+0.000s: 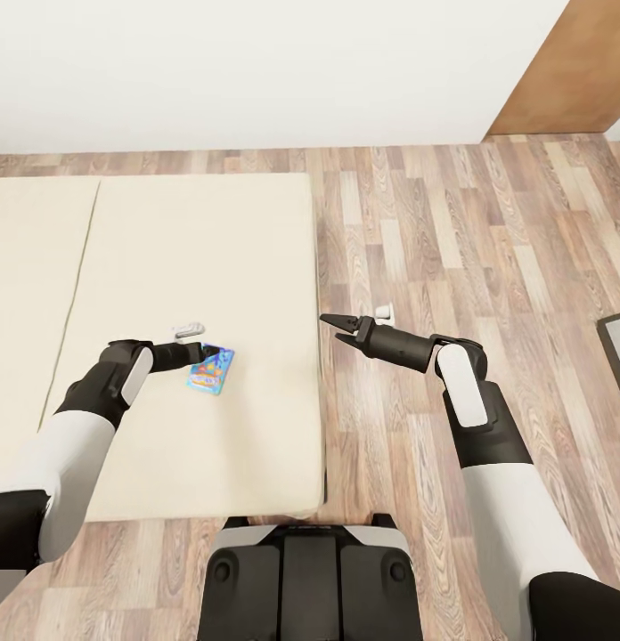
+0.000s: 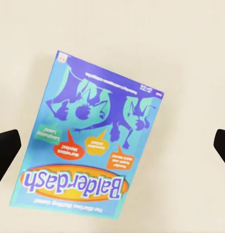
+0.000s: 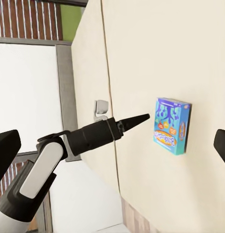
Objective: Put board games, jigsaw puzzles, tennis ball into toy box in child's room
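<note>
Left gripper [image 1: 206,350], fingers spread wide and empty, hovers over the blue Balderdash board-game box [image 2: 90,141] lying at lower left on the cream bed [image 1: 212,240], not yet grasped; right gripper [image 1: 337,328] open, idle.

A cream flat mattress [image 1: 194,267] lies on the brown wood-plank floor [image 1: 452,240] (below a plain white wall [image 1: 256,62]).

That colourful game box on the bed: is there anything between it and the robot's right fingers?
Only bare mattress and a strip of wood floor separate the game box from the right fingers, as the head view shows.
</note>
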You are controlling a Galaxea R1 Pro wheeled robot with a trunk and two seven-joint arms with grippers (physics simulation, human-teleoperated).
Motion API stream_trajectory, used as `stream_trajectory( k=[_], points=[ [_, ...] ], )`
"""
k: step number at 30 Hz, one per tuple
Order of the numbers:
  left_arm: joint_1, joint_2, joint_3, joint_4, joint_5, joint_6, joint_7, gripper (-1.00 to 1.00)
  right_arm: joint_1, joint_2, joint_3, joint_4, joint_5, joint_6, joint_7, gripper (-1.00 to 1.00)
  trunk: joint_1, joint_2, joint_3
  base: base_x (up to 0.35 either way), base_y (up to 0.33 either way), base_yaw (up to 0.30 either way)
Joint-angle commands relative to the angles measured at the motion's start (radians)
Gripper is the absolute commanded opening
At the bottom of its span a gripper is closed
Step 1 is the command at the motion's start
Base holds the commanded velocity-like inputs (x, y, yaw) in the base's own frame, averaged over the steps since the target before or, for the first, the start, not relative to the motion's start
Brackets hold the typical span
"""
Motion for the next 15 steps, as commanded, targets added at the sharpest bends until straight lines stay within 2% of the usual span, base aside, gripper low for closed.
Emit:
stream_trajectory(
  k=[1, 15],
  points=[
    [-0.001, 0.001, 0.002, -0.001, 0.005, 0.007, -0.001, 1.0, -0.001, 0.001, -0.003, 0.0, 0.009, 0.005, 0.009, 1.0, 0.001, -0.002, -0.002, 0.0, 0.0, 0.0],
    [-0.001, 0.009, 0.0, -0.001, 0.005, 0.004, -0.005, 1.0, -0.001, -0.002, -0.003, -0.011, 0.009, 0.008, 0.01, 1.0, 0.001, -0.002, -0.023, 0.0, 0.0, 0.0]
  ],
)
